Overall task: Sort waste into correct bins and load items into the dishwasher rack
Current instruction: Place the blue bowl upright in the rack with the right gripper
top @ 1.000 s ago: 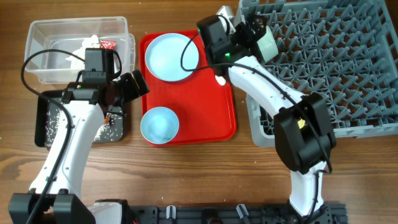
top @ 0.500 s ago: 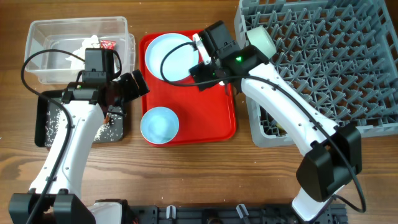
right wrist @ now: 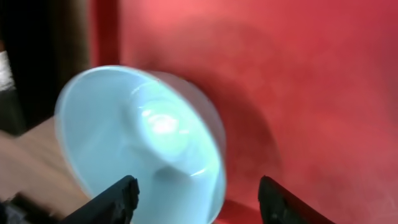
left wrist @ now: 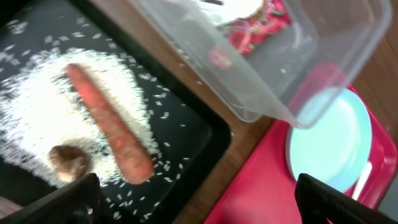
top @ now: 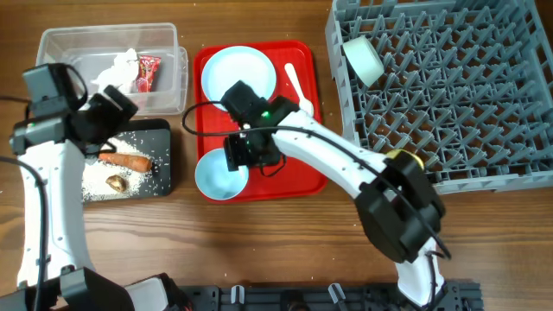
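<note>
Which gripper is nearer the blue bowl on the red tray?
Right. The right gripper hovers open over the bowl's rim; the left gripper is well off to the left, between the tub and the black tray.

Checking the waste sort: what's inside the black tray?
White rice grains, an orange carrot-like stick and a small brown lump; the left arm covers the black tray's end overhead.

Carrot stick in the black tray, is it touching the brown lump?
Apart. The left wrist view shows a strip of rice between the carrot stick and the brown lump.
</note>
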`<act>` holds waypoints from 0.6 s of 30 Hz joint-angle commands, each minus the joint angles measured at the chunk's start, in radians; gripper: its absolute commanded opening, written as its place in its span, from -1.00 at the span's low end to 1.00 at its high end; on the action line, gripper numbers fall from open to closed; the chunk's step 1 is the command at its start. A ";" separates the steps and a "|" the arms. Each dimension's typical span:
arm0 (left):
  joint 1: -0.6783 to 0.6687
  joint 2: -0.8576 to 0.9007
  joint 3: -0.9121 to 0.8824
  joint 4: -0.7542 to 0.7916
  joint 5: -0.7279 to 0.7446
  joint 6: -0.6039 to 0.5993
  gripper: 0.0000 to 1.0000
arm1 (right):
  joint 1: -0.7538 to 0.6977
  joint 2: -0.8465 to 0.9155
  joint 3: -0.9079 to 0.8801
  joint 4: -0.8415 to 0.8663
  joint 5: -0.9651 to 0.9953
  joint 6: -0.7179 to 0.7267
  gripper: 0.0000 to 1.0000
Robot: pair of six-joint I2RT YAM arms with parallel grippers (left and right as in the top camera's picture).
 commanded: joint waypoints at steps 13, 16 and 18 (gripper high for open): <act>0.028 -0.014 0.016 -0.005 0.008 -0.047 1.00 | -0.042 0.013 0.013 -0.014 0.080 0.011 -0.91; 0.028 -0.014 0.016 -0.005 0.008 -0.047 1.00 | -0.104 -0.113 0.013 -0.077 0.203 -0.051 -0.91; 0.028 -0.014 0.016 -0.005 0.008 -0.047 1.00 | -0.155 -0.222 0.013 -0.113 0.278 -0.100 -0.91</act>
